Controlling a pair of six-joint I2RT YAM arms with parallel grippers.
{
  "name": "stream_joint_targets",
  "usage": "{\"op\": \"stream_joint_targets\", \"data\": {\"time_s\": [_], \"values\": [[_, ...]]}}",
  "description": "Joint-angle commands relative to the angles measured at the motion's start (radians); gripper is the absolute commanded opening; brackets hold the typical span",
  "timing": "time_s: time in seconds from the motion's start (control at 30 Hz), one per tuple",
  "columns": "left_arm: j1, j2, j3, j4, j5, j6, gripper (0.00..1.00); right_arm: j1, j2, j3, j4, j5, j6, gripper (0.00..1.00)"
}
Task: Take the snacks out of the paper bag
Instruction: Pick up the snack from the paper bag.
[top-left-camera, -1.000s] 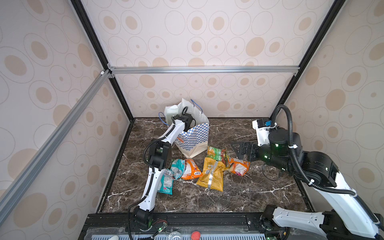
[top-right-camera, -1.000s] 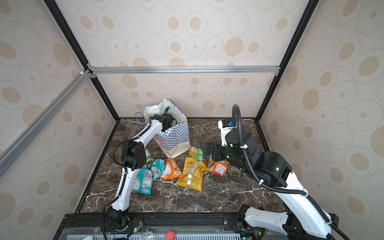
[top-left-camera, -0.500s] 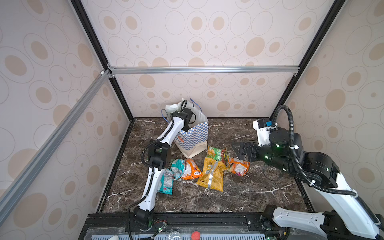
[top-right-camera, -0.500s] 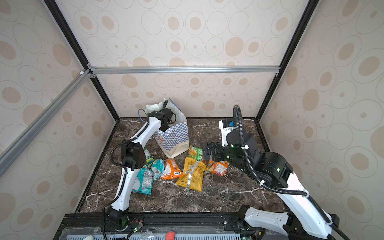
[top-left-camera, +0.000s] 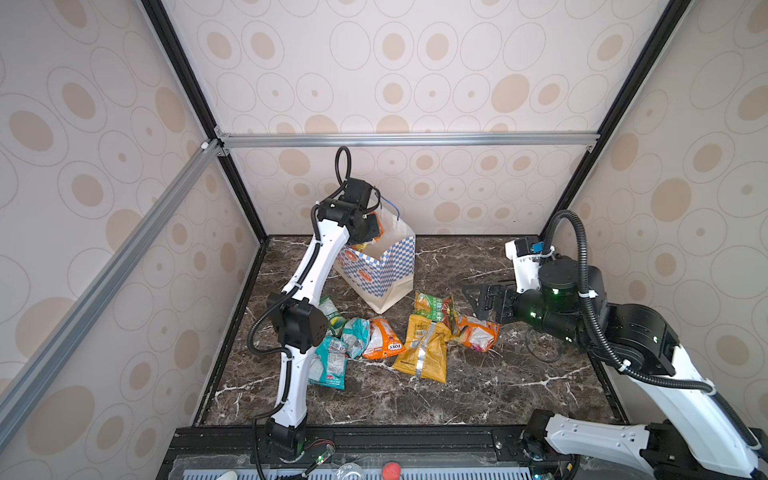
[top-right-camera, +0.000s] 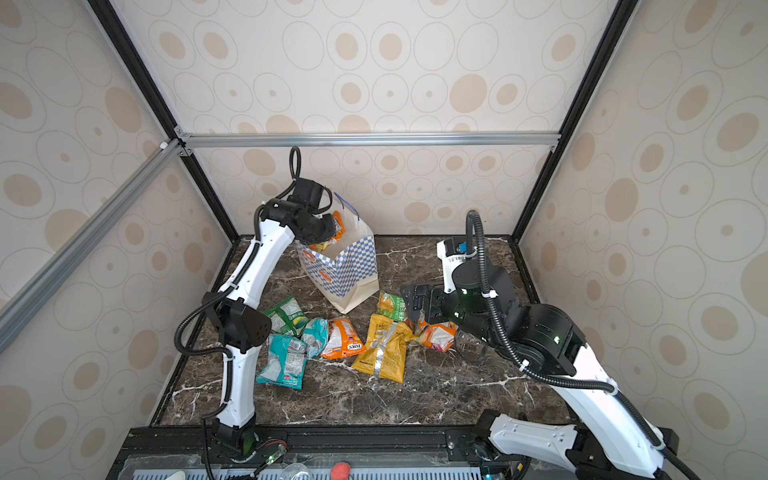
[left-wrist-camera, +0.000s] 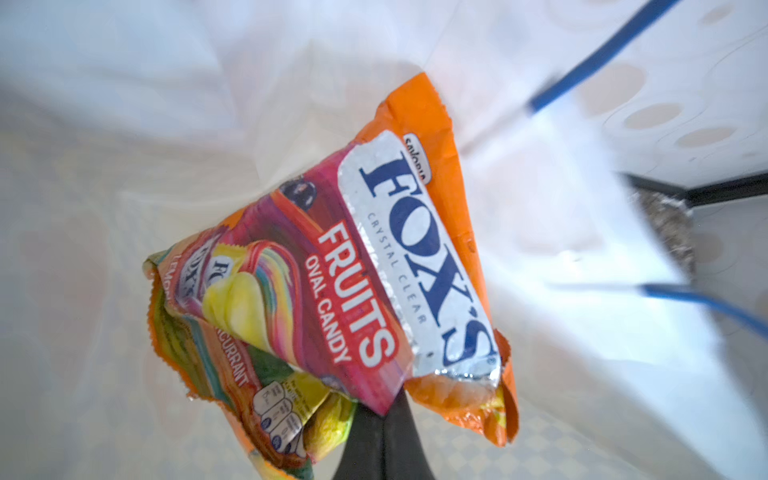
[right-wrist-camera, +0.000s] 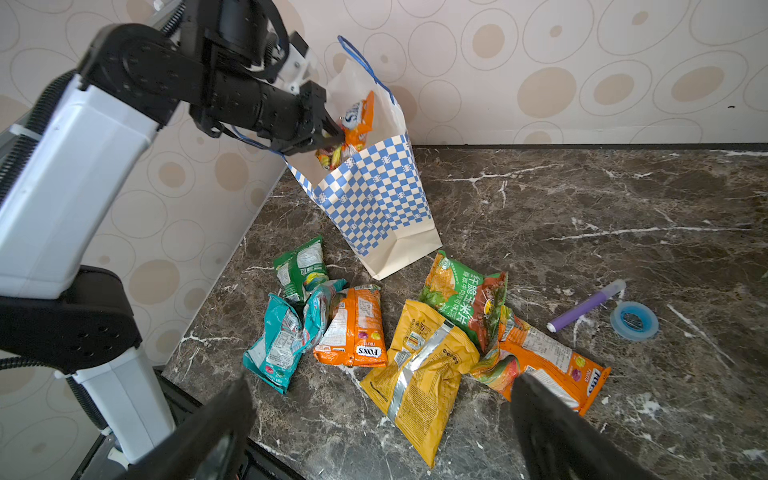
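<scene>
Left gripper sits raised at the mouth of the paper bag in both top views, jaws pressed together on an orange Fox's packet that shows partly above the bag's rim. I record the bag standing at the rear left of the marble tabletop. Seven further snacks lie loose on the marble in front of the bag, running from a teal packet beside the left arm, past a yellow packet, to an orange packet at the right end. The right gripper hovers high near that end. In the left wrist view, the dark fingers meet on the held packet's lower edge, with the white bag interior and blue cord handles around it. Crumpled foil lies under the packet, and I cannot tell whether it is a second one. In the right wrist view, the right fingers stand well apart with nothing between them, above the yellow and orange packets. A purple stick and a blue tape roll lie near each other on the marble.
</scene>
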Motion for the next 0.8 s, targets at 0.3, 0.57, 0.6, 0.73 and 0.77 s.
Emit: {"op": "stream_joint_targets", "data": {"time_s": [0.3, 0.57, 0.6, 0.73, 0.77], "values": [[0.009, -0.039, 0.042, 0.087, 0.012, -0.053, 0.00, 0.007, 0.001, -0.012, 0.007, 0.003, -0.001, 1.00], [0.011, -0.132, 0.066, 0.166, -0.032, -0.046, 0.00, 0.007, 0.019, 0.006, 0.014, -0.007, -0.014, 1.00], [0.012, -0.146, 0.066, 0.171, -0.039, -0.046, 0.00, 0.007, 0.021, 0.007, 0.017, -0.007, -0.017, 1.00], [0.012, -0.203, 0.066, 0.200, -0.039, -0.051, 0.00, 0.007, 0.026, 0.011, 0.031, -0.004, -0.027, 1.00], [0.013, -0.217, 0.066, 0.208, -0.030, -0.055, 0.00, 0.007, 0.029, 0.013, 0.037, -0.004, -0.029, 1.00]]}}
